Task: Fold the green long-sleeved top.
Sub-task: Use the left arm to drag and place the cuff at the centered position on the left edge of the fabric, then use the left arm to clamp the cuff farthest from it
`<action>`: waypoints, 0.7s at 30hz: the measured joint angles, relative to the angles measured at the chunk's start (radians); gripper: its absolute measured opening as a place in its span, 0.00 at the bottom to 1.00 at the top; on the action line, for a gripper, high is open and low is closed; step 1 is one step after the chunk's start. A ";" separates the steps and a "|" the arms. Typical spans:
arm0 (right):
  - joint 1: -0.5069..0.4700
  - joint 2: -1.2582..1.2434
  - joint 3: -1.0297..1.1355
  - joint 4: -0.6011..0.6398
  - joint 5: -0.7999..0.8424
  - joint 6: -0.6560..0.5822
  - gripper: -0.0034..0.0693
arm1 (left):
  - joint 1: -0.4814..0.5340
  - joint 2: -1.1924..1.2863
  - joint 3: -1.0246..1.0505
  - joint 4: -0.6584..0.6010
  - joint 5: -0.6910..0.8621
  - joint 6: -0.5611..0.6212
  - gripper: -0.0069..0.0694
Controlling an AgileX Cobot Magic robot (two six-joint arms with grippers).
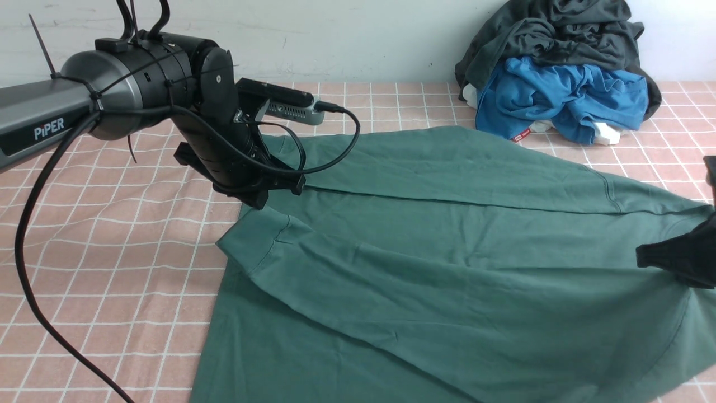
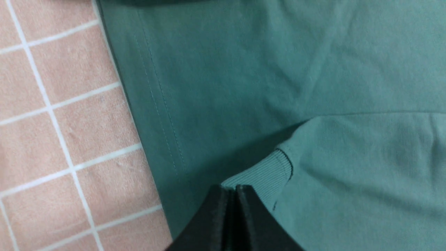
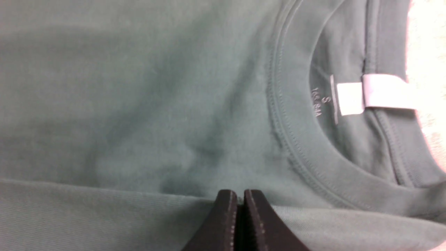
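The green long-sleeved top (image 1: 447, 252) lies spread over the pink checked cloth, with one sleeve folded across its body. At the top's left side, my left gripper (image 1: 263, 200) is shut on the sleeve's ribbed cuff (image 1: 254, 240). In the left wrist view the cuff (image 2: 268, 169) meets the closed tips of the left gripper (image 2: 231, 188). My right gripper (image 1: 643, 258) at the right edge is shut on a fold of the top. In the right wrist view the right gripper (image 3: 237, 192) pinches the fabric close to the round neck (image 3: 296, 150) and its white label (image 3: 369, 92).
A charcoal-grey garment (image 1: 559, 28) and a bright blue garment (image 1: 559, 95) are piled at the back right against the wall. The pink checked cloth (image 1: 112, 252) covers the table. My left arm's black cable (image 1: 25, 280) loops down at the left.
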 joint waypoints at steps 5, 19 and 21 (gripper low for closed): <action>0.000 0.000 0.000 -0.071 -0.010 0.070 0.05 | 0.000 0.001 0.000 0.005 -0.066 0.000 0.10; 0.000 -0.024 -0.003 -0.073 0.049 0.093 0.26 | 0.054 0.108 -0.138 -0.037 -0.012 -0.005 0.56; 0.001 -0.046 -0.015 -0.033 0.068 0.081 0.29 | 0.081 0.139 -0.202 -0.069 0.007 -0.005 0.65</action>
